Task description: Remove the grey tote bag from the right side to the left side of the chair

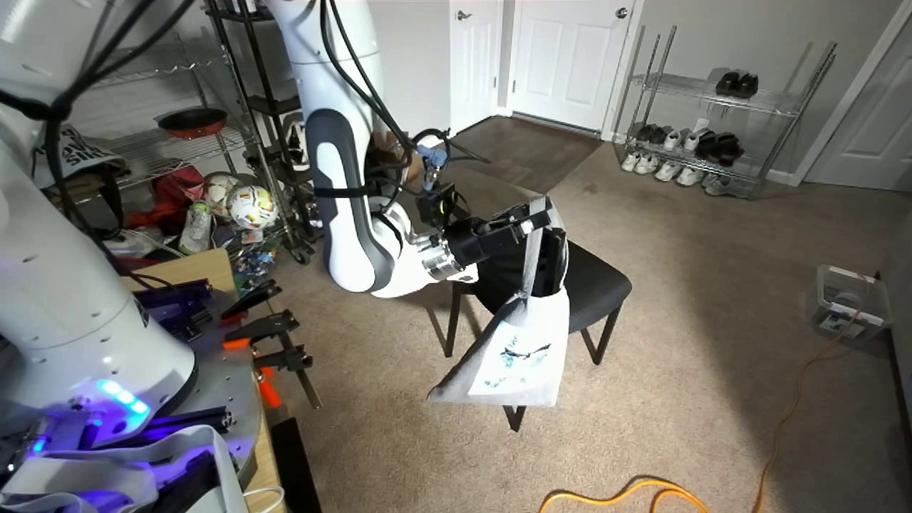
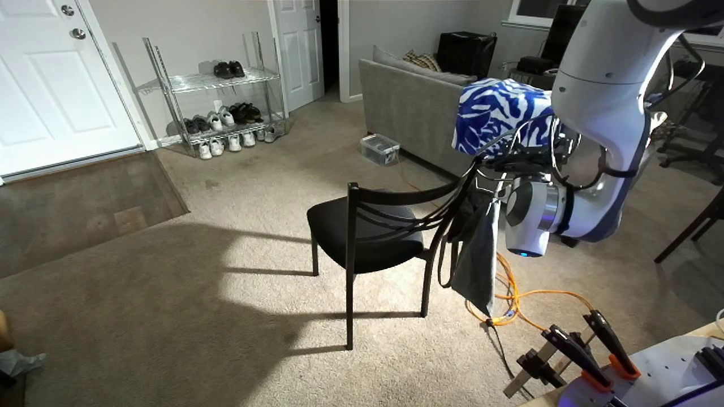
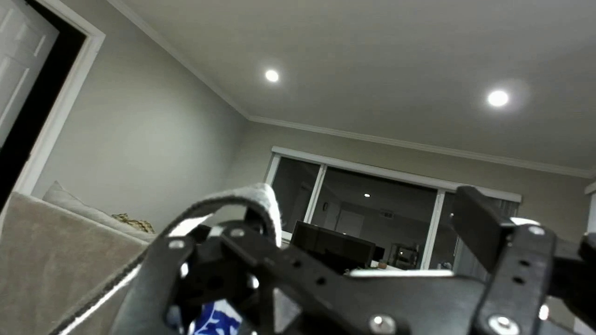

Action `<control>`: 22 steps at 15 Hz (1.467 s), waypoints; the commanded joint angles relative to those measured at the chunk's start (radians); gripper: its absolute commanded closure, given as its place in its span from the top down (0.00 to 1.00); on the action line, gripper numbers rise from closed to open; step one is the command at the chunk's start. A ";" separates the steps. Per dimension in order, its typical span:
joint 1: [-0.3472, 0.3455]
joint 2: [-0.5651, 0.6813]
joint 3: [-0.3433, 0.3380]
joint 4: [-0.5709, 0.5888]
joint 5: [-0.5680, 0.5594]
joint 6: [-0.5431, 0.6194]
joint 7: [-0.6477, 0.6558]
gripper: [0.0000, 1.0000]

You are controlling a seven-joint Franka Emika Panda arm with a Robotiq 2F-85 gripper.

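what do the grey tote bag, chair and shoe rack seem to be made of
Grey tote bag: apparently soft, matte cloth, since it hangs limp and skewed.
Chair frame: probably metal, painted dark, given the slim bars.
Seat: matte black, rounded as if padded; fabric or vinyl, I can't tell.
Shoe rack: shiny metal wire, likely chromed, since it glints.

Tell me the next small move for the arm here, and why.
I'd probably close the jaws before lifting: the wrist view shows them apart, with the strap apparently looped over one side, while the grey tote bag hangs beside the chair, so the strap could slip off.
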 commanded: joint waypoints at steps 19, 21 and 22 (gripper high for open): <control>0.052 -0.139 0.079 -0.209 0.020 -0.030 -0.072 1.00; 0.079 -0.119 0.093 -0.216 0.014 -0.043 -0.078 1.00; 0.094 -0.108 0.100 -0.220 0.011 -0.049 -0.082 1.00</control>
